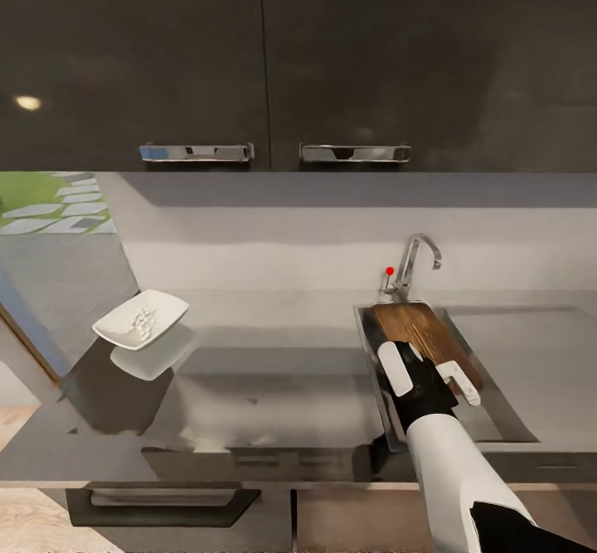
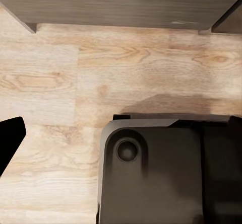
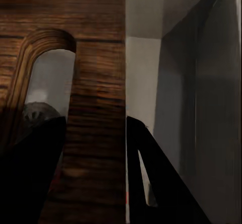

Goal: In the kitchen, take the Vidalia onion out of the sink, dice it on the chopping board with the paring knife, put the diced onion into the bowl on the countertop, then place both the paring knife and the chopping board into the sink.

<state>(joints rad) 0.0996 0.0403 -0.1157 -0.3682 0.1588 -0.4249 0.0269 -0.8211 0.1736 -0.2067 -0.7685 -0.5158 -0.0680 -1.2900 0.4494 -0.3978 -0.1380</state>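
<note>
The chopping board (image 1: 419, 331) is stiff, flat wood, likely slick against the basin, best held by its near edge beside the handle slot. The right gripper (image 1: 444, 375) is clamped on that edge (one finger in the slot, the other outside the board), the board lying tilted in the sink (image 1: 506, 429), below the faucet (image 1: 414, 261).

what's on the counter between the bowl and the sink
Nothing: in the head view the countertop between the bowl and the sink is bare grey surface.
</note>
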